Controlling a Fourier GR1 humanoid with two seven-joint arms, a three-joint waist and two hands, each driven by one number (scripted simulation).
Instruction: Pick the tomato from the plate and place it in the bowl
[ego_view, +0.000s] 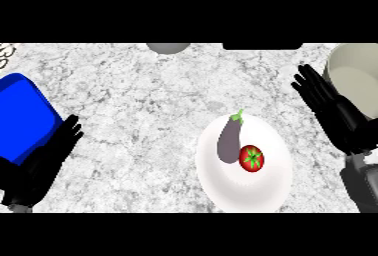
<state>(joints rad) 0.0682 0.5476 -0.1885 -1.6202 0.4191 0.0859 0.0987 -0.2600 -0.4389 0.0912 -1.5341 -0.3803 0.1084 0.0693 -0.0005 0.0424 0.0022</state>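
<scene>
marbled grey desk (133, 100) carries a white plate (244, 192); the tomato (251, 158) sits there touching an eggplant (231, 142), down-left of the nearer right hand (336, 117), fingers straight, holding nothing, beside the bowl (356, 75).

The bowl (354, 75) runs off the right edge, and the right hand (336, 117) covers its left rim. A blue thing (23, 117) is cut by the left edge; the left hand (40, 160) hides its lower corner. A grey round thing (168, 47) and a black one (262, 46) are clipped at the top. The tomato (251, 158) overlaps the eggplant (231, 141).
</scene>
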